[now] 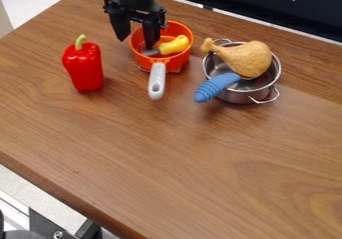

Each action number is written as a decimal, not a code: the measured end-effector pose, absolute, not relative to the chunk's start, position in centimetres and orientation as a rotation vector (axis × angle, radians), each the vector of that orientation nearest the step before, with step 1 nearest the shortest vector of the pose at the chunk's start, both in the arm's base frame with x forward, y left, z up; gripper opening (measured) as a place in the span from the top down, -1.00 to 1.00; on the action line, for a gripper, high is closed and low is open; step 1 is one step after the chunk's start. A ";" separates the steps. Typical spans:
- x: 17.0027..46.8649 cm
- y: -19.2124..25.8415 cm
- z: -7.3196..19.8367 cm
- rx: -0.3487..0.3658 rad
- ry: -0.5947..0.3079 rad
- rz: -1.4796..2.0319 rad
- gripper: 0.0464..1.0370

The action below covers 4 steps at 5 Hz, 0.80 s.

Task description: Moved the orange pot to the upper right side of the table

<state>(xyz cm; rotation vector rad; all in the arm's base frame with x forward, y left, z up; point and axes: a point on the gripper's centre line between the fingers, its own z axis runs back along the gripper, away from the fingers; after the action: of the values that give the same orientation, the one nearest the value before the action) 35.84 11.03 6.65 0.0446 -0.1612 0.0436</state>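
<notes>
A brown wood-grain table (167, 158) spans the view, with a black panel (267, 5) beyond its far edge and a pale floor (40, 192) below its lower-left edge. The black gripper (135, 40) is released, its 2 fingers apart at the rim of the orange pot with a grey handle (137, 58), near the table's far edge. Just right of that, a shiny metal pot with 2 wire handles (242, 97) bears a tan toy drumstick (250, 59) and a ridged blue handle (217, 87). A glossy red pepper (85, 69) stands left; a yellow-handled utensil (175, 45) lies in the orange pot.
</notes>
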 end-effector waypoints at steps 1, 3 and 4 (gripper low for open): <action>35.9 10.9 8.8 0.051 -0.205 0.086 -0.92; 33.2 10.0 11.2 0.008 -0.208 0.057 -0.92; 29.6 8.6 11.8 -0.048 -0.189 -0.051 -0.92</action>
<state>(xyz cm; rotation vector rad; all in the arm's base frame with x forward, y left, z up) 29.59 8.60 11.83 -0.0482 -0.1892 -0.0513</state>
